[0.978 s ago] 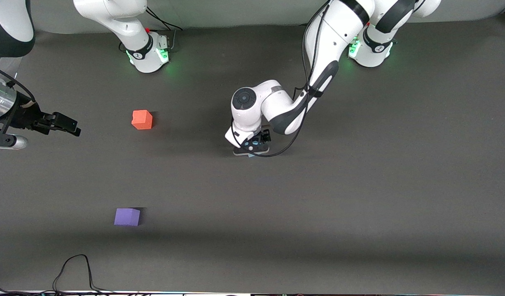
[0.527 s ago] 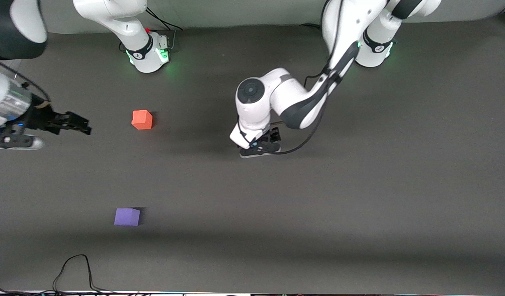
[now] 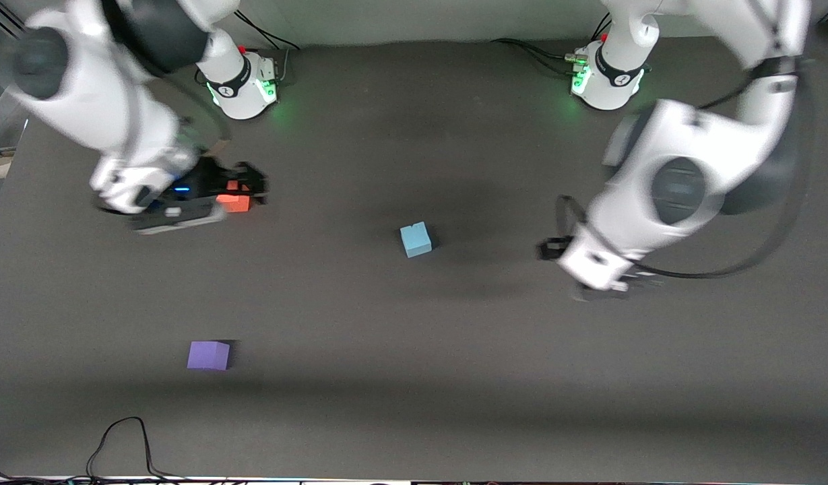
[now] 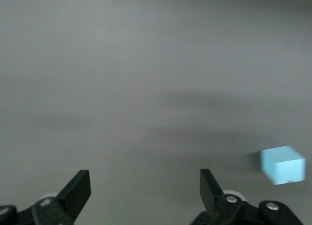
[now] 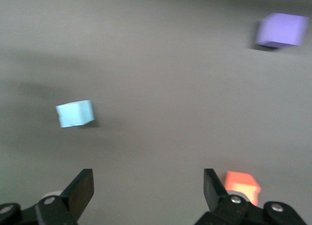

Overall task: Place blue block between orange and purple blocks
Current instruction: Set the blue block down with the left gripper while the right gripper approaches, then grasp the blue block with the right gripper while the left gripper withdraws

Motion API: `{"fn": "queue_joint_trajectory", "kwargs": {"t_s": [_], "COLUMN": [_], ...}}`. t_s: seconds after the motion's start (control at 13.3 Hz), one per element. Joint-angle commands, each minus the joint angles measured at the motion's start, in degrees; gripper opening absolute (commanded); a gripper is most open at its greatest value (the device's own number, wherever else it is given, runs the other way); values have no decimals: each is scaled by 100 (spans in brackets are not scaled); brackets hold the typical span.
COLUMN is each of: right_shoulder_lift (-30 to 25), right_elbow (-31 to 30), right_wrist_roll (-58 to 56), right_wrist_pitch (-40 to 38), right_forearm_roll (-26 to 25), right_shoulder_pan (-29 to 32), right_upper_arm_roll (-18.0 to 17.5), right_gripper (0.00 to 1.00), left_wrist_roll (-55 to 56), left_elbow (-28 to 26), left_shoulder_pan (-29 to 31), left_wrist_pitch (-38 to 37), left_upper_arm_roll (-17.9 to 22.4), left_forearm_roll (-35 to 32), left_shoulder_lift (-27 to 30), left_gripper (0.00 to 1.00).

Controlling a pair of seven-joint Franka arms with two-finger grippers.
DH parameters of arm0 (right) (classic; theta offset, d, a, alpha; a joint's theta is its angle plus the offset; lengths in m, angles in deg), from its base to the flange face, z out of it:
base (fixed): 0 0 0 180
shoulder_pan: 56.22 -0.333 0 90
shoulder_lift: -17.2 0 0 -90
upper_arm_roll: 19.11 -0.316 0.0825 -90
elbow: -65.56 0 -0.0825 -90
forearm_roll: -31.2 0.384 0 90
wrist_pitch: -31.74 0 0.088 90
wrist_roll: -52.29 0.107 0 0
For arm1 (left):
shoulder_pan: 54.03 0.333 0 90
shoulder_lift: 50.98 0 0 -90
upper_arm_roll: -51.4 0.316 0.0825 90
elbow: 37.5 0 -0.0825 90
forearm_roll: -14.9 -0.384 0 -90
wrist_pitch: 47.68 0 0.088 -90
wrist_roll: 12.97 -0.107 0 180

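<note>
Three cubes: one of each colour, all resting on the dark grey table mat (image 3: pixel 454 350).
Blue: light sky-blue matte foam cube (image 3: pixel 415 240), alone near the mat's middle, touching nothing.
Orange: orange-red matte cube (image 3: pixel 234 201), toward the right arm's end, farther from the front camera than the purple one.
Purple: violet-purple matte cube (image 3: pixel 208 355), nearer the front camera, well apart from the orange cube.
Two grippers: both empty.
Left gripper (image 3: pixel 606 286): fingers spread wide, in the air over bare mat toward the left arm's end, well apart from the blue cube.
Right gripper (image 3: pixel 242 183): fingers spread wide, over the orange cube; the blue cube lies well apart from it, toward the middle.
</note>
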Motion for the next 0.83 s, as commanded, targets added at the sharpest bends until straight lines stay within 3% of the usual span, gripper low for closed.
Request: {"fn": "queue_joint_trajectory", "kwargs": {"t_s": [0.0,0.3,0.75], "right_shoulder_lift": [1045,2075,2762], "right_elbow": [669,741,206], "right_wrist_roll": [638,973,1440], "right_wrist_pitch": [446,1501,2722], "right_forearm_roll": [-11,-125,-64], "right_shoulder_pan": [-1002,-1734,-1832], "right_upper_arm_roll": [71,89,80], "right_gripper": [100,100,100], "left_wrist_roll": [-1273,-2455,-2508], "left_elbow": [-222,-231,-696], "left_shoulder_pan": [845,1734,1771], "left_wrist_pitch": [-304,-814,-946], "left_upper_arm_roll": [-55,-37,-37], "left_forearm_roll": [130,77,42], "left_shoulder_lift": [353,862,1644], "left_gripper": [100,100,100]}}
